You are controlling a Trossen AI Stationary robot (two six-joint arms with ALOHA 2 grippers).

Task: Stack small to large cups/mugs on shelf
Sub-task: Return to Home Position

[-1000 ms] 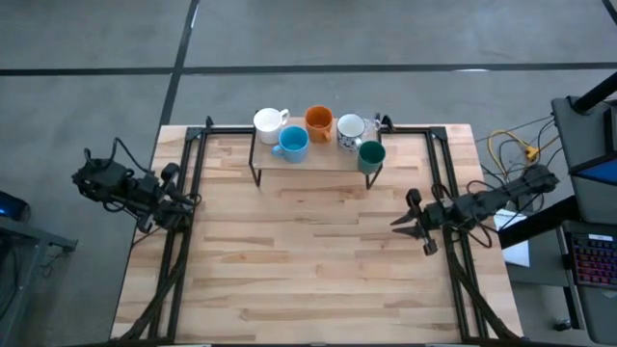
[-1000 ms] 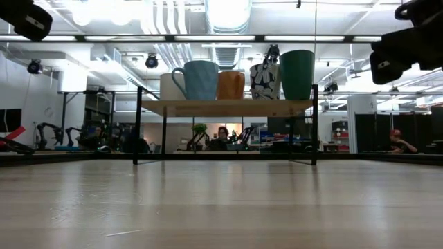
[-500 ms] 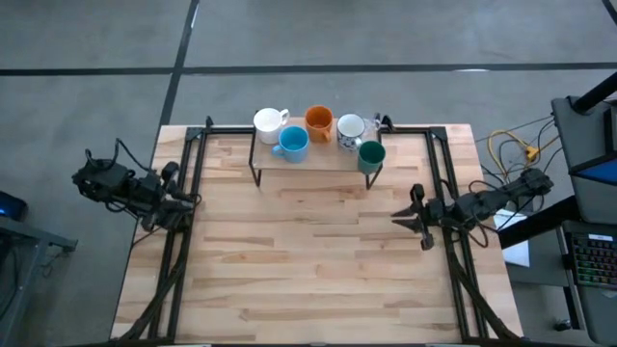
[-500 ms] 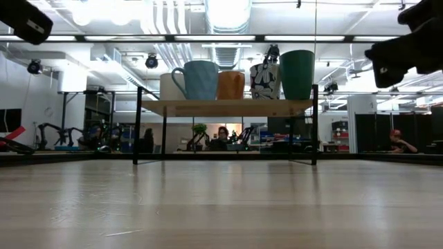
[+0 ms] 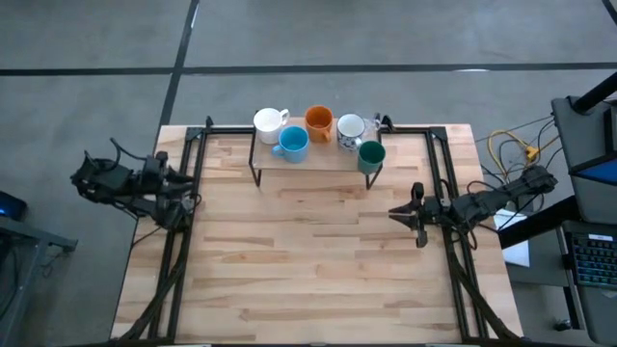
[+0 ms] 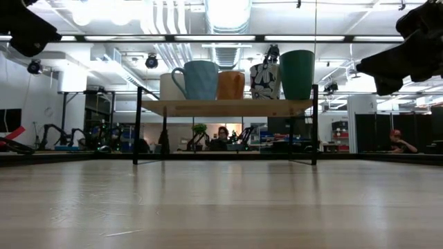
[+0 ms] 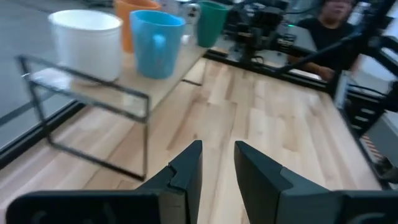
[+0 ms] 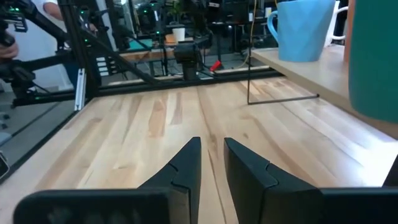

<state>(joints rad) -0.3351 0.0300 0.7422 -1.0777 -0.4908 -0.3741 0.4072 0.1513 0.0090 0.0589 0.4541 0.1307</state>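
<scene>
Five mugs stand upright on their bases on the low wooden shelf [image 5: 313, 159] at the table's far middle: white [image 5: 269, 122], light blue [image 5: 292, 143], orange [image 5: 319, 121], patterned greyish-white [image 5: 350, 127] and dark teal-green [image 5: 371, 154]. The tiny clear glass does not plainly show. My left gripper [image 7: 217, 144] is slightly open and empty, above the table's left edge [image 5: 189, 189], pointing across the table, in front of the shelf. My right gripper [image 8: 212, 140] is slightly open and empty, above the table's right part [image 5: 393, 213], level with the teal cup [image 8: 373, 56].
Black frame rails [image 5: 178, 241] run along both sides of the table. The wide wooden tabletop [image 5: 308, 260] lies in front of the shelf. Cables and equipment [image 5: 521, 154] lie off the right edge. People sit in the room behind [image 6: 223, 135].
My left gripper has swung toward the table's far edge and now points across the table, in front of the shelf. My right gripper has gone a little toward the far edge and the shelf. The mugs have stayed where they were.
</scene>
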